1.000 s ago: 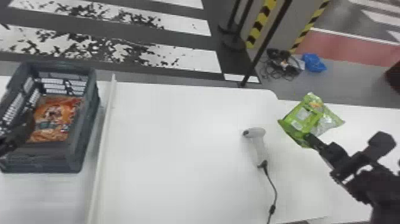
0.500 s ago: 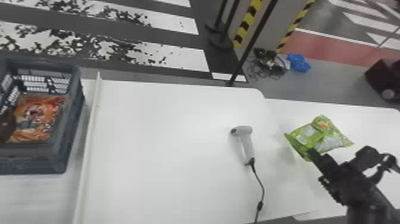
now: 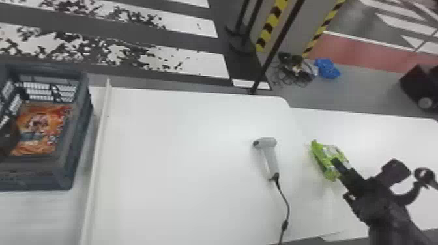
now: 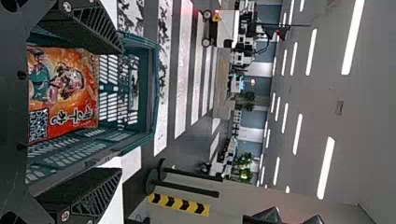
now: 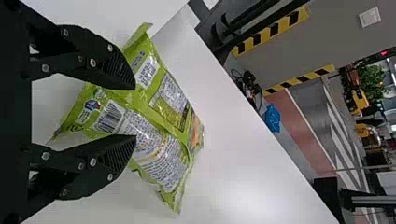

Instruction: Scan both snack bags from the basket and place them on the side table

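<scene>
Green bag [image 3: 323, 160] — slanting lengthwise away from right gripper [image 3: 335, 161].

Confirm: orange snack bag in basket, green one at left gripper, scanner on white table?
Wrong gripper: the right wrist view shows the green bag at the right gripper. Orange snack bag in basket, scanner on white table: both correct.

The black right claw [image 3: 336, 161] has tapered, ridged fingers [image 5: 100, 53] and round silvery screws [image 5: 93, 162]; its arm [image 3: 389, 211] is black too.

I monitor a white table [image 3: 182, 163] bearing the scanner [image 3: 270, 157] and cable [image 3: 285, 225]; left of it, a white surface [image 3: 39, 215] supports the basket [image 3: 78, 143]
</scene>
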`<action>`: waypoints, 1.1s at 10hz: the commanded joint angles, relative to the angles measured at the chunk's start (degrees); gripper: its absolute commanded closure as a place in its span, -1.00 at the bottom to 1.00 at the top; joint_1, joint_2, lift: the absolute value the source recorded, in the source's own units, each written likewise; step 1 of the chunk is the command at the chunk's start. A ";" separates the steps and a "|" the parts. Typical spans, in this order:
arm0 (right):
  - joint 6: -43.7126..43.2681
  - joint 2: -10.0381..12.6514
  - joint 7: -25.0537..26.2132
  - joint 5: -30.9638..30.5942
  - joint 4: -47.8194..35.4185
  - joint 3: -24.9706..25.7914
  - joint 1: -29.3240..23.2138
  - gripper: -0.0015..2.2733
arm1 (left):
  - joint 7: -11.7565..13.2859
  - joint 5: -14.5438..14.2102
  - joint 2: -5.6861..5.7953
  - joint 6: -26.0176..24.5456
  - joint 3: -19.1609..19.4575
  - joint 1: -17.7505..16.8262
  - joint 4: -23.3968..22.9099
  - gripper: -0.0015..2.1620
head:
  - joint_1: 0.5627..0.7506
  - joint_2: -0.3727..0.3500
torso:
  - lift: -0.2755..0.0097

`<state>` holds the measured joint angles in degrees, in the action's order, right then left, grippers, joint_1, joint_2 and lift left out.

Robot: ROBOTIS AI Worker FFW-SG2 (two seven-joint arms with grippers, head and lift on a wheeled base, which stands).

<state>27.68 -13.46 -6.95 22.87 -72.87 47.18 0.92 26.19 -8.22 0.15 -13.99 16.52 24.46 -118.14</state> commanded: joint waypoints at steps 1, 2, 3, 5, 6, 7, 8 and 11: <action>-1.88 2.48 0.00 -0.02 -6.67 -0.95 -2.59 -0.96 | -0.09 0.14 -0.07 -0.04 0.00 0.06 -0.34 -0.91 | 0.41 -0.94 | 0.41; -2.06 4.06 0.00 -0.11 -12.65 -2.45 -5.23 -0.96 | -0.26 0.31 -0.15 -0.21 -0.44 0.06 -0.51 -0.91 | 0.41 -0.94 | 0.41; -3.11 5.55 0.00 -0.19 -18.28 -4.82 -7.86 -0.96 | -0.44 0.57 -0.30 -1.45 -0.88 -0.29 -1.04 -0.91 | 0.41 -0.94 | 0.41; -3.99 9.07 0.00 -2.74 -29.09 -10.27 -12.61 -0.96 | -1.05 1.19 -0.30 -3.03 -2.20 -0.73 -2.09 -0.91 | 0.41 -0.94 | 0.41; -7.33 10.47 0.00 -4.06 -33.04 -14.22 -15.42 -0.96 | -1.93 2.16 -0.30 -4.26 -3.16 -0.64 -2.36 -0.91 | 0.41 -0.94 | 0.41; -11.02 11.44 0.00 -5.91 -35.33 -18.70 -18.06 -0.96 | -2.29 2.95 -0.30 -4.61 -4.39 -0.64 -2.45 -0.91 | 0.41 -0.90 | 0.41; -15.06 12.14 0.18 -8.72 -36.91 -23.19 -20.61 -0.96 | -2.72 3.56 -0.30 -4.61 -5.54 -0.64 -2.53 -0.91 | 0.41 -0.79 | 0.41; -25.44 12.76 2.38 -15.14 -39.02 -34.70 -26.93 -0.96 | -4.13 4.88 -0.30 -6.02 -7.03 -0.64 -2.53 -0.91 | 0.41 -0.51 | 0.41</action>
<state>3.71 -0.75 -4.57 8.56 -111.63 14.38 -24.92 22.04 -3.40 0.00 -19.86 9.55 23.80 -120.73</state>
